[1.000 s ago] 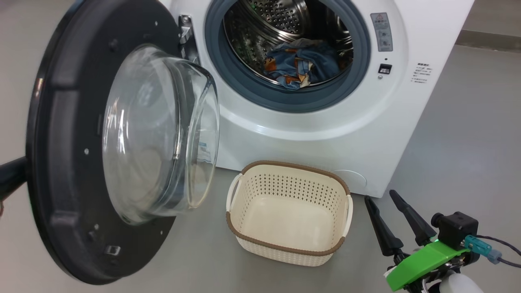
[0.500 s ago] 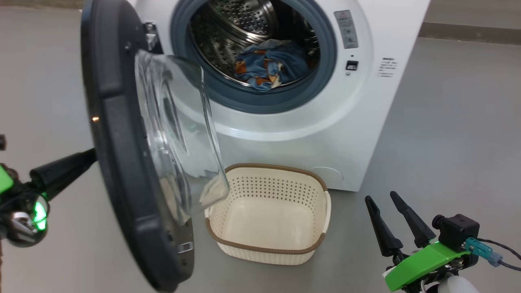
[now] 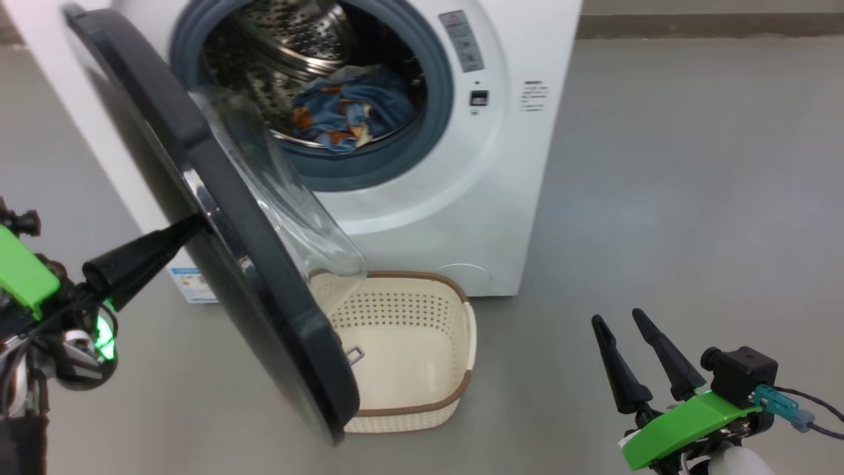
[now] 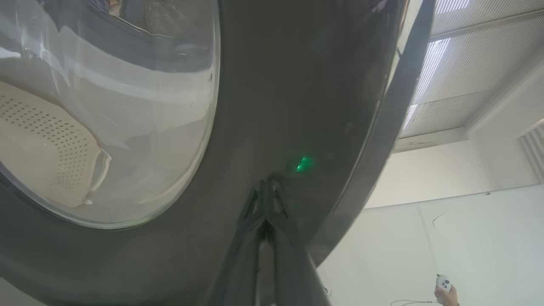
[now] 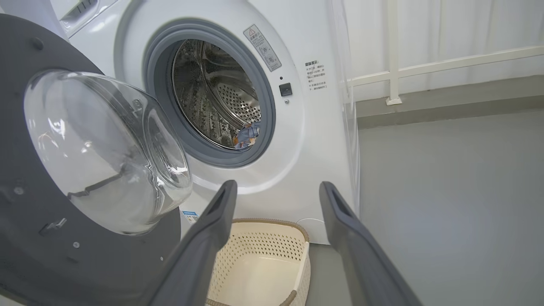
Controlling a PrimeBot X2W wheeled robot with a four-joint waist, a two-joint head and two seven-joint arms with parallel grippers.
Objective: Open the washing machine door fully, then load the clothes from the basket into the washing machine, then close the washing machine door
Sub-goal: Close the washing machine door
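**A:** About the big white boxy front-loading washing machine (image 3: 422, 218): how placed?

**B:** Stands on the smooth grey floor (image 3: 659, 198), with the steel perforated drum (image 3: 283, 33) open to view inside the grey rubber gasket (image 3: 432, 125).

**A:** And the large round washing machine door with wide glossy black rim and clear bulging glass centre (image 3: 264, 290)?

**B:** Hangs from the left side of the opening, swung out at a slant, neither shut nor folded fully back. Covers the basket's left end in the head view, with the glass bulge turned toward the machine.

**A:** And the left end effector (image 3: 196, 226)?

**B:** Closed, with both long dark fingers (image 4: 291, 259) pressed together and nothing between them. Touches the door's glossy outer face with the tips, just beside a green glint (image 4: 304, 163) reflected there.

**A:** And the right end effector (image 3: 618, 318)?

**B:** Spread wide, grips nothing. Hovers low over the floor, well apart from machine and basket, off to the right.

**A:** Where for the soft blue clothes printed with small orange-brown figures (image 3: 349, 105)?

**B:** Lie bunched at the bottom of the drum, just behind the gasket's lower lip.

**A:** And the small cream-white perforated plastic basket with brown woven-look rim (image 3: 469, 379)?

**B:** Sits upright on the floor, just in front of the machine's lower front edge.

**A:** Anything else?

**B:** A small blue label sticker (image 3: 191, 284), low on the machine's white front.
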